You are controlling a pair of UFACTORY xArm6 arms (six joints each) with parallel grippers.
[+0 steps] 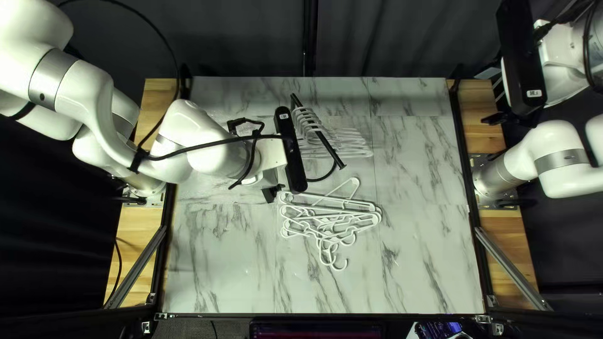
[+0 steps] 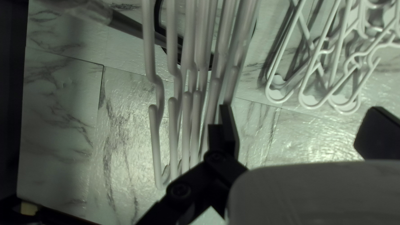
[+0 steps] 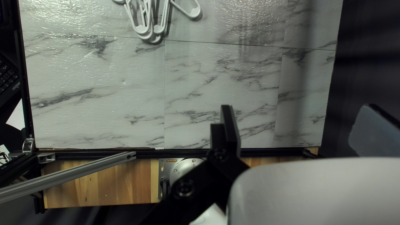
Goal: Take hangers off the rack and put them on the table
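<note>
Several white hangers [image 1: 306, 120] hang on the black rack bar [image 1: 328, 145], their lower parts fanned to its right. More white hangers [image 1: 359, 218] lie in an overlapping pile on the table. My left gripper [image 1: 271, 193] is low at the pile's left, partly hidden by its wrist. In the left wrist view my left gripper [image 2: 298, 125] is open; the hung hangers [image 2: 173, 137] stand outside one finger, and the piled hangers [image 2: 310, 100] lie ahead. My right gripper [image 1: 496, 118] is raised at the table's right edge; in its wrist view the gripper [image 3: 298, 125] stands open, holding nothing.
The marble-patterned table [image 1: 421, 257] has bare surface right of and below the pile. My left arm reaches over its left half, with a black cable looping along it. Metal struts [image 1: 512, 267] flank the table, and a dark curtain [image 1: 389, 37] hangs behind.
</note>
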